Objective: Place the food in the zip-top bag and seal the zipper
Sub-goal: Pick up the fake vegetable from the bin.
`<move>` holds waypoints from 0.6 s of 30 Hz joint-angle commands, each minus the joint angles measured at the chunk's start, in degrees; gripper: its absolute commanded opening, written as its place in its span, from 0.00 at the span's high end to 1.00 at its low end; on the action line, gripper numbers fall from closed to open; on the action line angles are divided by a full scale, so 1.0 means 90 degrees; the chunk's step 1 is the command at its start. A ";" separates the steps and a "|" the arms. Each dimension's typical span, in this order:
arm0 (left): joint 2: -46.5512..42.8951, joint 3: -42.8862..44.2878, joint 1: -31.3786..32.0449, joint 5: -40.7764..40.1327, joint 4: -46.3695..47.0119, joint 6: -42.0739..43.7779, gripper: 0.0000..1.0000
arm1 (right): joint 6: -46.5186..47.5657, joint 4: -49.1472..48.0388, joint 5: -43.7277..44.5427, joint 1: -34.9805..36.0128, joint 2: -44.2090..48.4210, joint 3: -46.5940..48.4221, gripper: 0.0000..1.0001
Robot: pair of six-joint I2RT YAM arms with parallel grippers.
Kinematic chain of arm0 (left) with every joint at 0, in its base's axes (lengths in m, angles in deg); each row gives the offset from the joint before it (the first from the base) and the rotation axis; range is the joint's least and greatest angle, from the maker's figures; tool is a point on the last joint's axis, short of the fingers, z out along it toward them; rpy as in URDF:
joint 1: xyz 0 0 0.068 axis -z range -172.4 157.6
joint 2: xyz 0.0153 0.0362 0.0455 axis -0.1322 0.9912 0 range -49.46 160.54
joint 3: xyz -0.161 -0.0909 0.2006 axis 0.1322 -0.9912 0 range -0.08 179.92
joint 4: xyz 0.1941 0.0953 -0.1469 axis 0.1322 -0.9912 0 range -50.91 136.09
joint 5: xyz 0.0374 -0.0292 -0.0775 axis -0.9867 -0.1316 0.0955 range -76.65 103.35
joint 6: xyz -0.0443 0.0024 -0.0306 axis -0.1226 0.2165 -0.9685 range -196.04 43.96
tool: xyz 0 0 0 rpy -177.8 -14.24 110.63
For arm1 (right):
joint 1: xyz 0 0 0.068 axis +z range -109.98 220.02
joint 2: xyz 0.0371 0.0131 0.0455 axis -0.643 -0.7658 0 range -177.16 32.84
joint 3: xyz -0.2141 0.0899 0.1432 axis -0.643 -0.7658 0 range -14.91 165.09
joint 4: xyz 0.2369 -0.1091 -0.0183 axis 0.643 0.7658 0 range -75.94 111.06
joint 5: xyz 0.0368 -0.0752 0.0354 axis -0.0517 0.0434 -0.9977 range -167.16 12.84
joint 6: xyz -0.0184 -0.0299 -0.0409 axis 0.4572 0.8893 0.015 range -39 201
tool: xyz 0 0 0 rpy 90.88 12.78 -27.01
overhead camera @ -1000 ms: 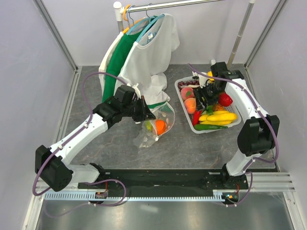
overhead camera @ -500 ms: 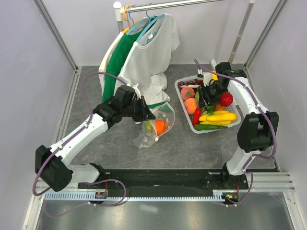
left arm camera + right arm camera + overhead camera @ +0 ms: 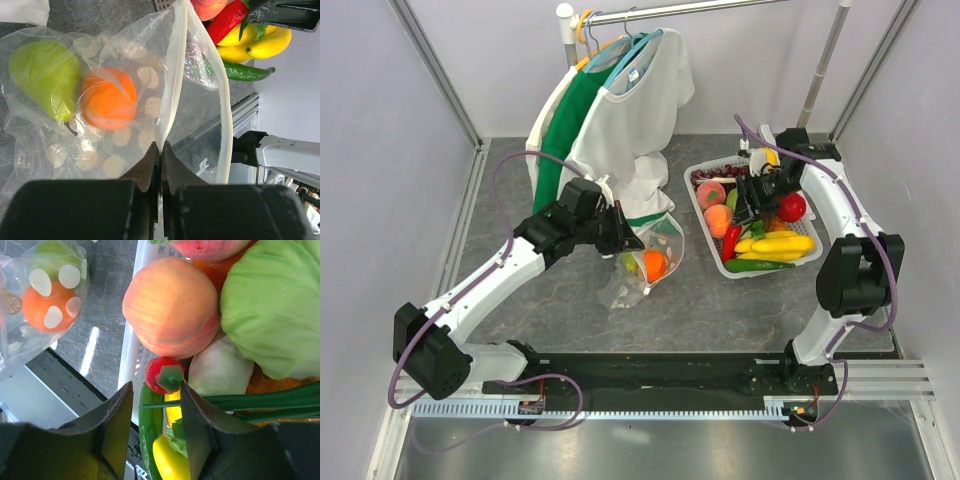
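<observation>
The dotted zip-top bag [image 3: 642, 268] hangs from my left gripper [image 3: 624, 239], its mouth open towards the basket. In the left wrist view my left gripper [image 3: 161, 146] is shut on one zipper strip [image 3: 176, 75]; the other strip [image 3: 226, 115] hangs free. A green pear [image 3: 42, 75] and an orange fruit [image 3: 109, 98] lie inside. My right gripper [image 3: 748, 200] is open low over the food in the white basket [image 3: 770, 270]. In the right wrist view my right gripper [image 3: 156, 390] is just short of the stem end of a red chili [image 3: 161, 375], below a peach [image 3: 170, 307].
The basket wall [image 3: 131, 355] also holds a cabbage [image 3: 272, 305], a green chili [image 3: 149, 425], yellow fruits [image 3: 782, 243] and a red apple [image 3: 791, 206]. White and green garments [image 3: 620, 110] hang on a rack behind the bag. A rack post [image 3: 820, 70] stands behind the basket.
My right gripper has turned a little and partly closed, still open. My left arm and the bag have not moved.
</observation>
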 commanded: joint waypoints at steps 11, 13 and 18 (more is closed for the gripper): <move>0.0025 0.0031 -0.0037 0.0150 0.0203 -0.0025 0.98 | -0.0166 -0.0304 -0.0151 0.0008 -0.0131 -0.0265 0.47; 0.0034 0.0031 -0.0037 0.0151 0.0203 -0.0015 0.98 | -0.0176 -0.0324 -0.0170 0.0017 -0.0141 -0.0275 0.50; 0.0073 0.0031 -0.0037 0.0150 0.0194 -0.0025 0.98 | -0.0254 -0.0324 -0.0248 0.0027 -0.0083 -0.0323 0.57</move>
